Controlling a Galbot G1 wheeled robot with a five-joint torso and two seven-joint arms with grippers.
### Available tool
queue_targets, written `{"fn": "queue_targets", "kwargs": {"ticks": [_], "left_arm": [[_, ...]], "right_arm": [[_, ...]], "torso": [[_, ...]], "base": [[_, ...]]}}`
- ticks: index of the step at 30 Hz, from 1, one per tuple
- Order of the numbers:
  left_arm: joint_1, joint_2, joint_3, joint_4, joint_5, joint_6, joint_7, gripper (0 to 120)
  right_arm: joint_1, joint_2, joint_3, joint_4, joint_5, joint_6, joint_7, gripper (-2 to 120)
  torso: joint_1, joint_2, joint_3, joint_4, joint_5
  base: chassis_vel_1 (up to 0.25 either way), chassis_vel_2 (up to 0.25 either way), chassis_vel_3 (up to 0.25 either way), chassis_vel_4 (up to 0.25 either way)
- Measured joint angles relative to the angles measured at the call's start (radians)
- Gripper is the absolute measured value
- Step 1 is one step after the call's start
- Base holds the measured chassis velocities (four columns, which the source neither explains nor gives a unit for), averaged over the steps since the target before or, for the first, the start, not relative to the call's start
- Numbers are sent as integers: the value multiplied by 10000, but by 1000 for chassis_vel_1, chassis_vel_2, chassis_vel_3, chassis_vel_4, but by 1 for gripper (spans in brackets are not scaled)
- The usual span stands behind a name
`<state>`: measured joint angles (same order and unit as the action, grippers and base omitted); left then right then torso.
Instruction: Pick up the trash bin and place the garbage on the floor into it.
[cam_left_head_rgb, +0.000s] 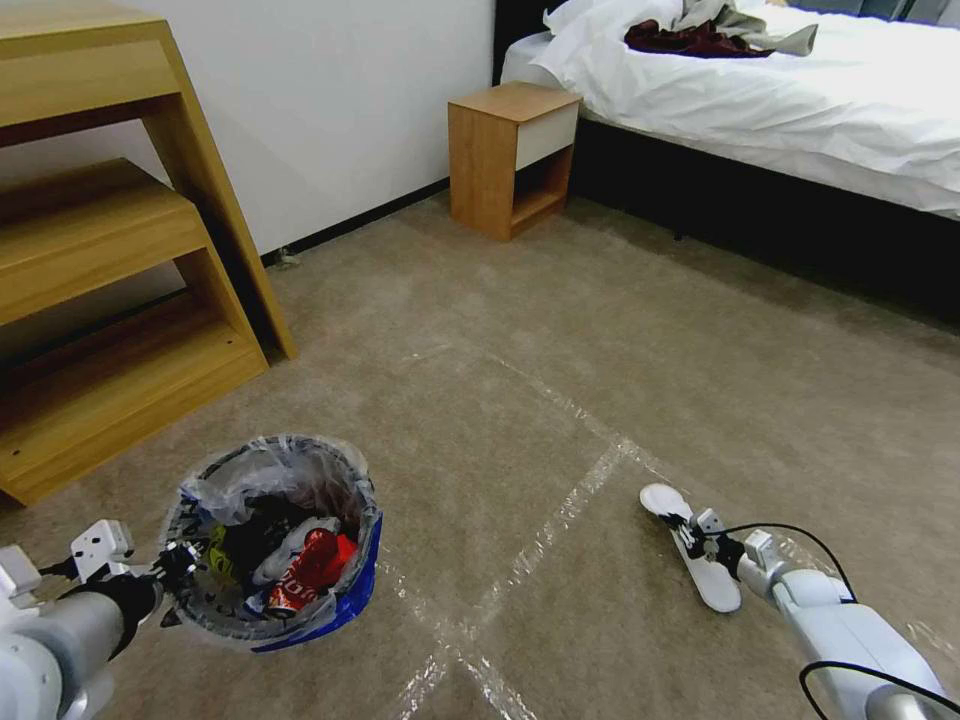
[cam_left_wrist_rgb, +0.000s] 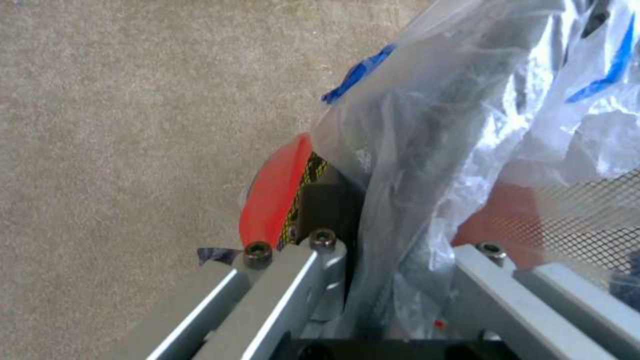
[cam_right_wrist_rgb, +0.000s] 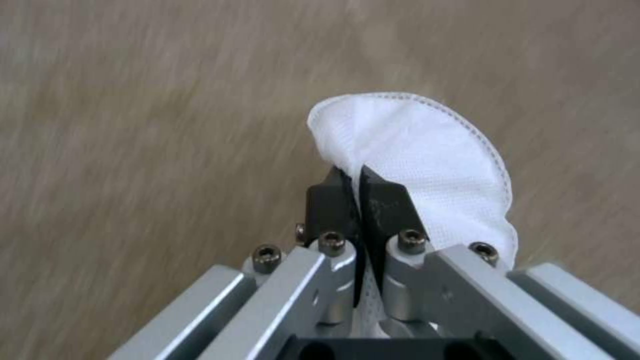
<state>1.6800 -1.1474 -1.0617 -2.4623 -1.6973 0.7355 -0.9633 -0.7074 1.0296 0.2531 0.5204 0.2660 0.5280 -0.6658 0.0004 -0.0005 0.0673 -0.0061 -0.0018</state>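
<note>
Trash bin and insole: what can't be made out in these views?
- Trash bin, head view: lower contents hidden under the red can and the bag.
- Left claw, left wrist view: its grip point on the rim is veiled by the crinkled bag.
- White insole, right wrist view: its rear part is hidden behind the right claw.
- Floor, right wrist view: blurred.

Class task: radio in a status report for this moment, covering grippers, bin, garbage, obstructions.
Left gripper shut on trash bin rim, bin holds red can. Right gripper shut on white insole. Floor between them bare.
</note>
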Motion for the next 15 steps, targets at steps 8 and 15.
{"fn": "queue_targets", "kwargs": {"ticks": [8, 15], "left_arm": [[55, -74, -11, -154, -62, 0, -39, 0], [16, -179, -7, -223, -103, 0, -68, 0]], "right_arm": [[7, -546, 367, 1831, 1380, 392, -60, 0], [-68, -1184, 645, 4947, 3061, -45, 197, 0]], "torso": [[0, 0, 0, -1, -2], [0, 0, 1, -1, -1]], "base": [[0, 0, 0, 0], [0, 0, 0, 0]]}}
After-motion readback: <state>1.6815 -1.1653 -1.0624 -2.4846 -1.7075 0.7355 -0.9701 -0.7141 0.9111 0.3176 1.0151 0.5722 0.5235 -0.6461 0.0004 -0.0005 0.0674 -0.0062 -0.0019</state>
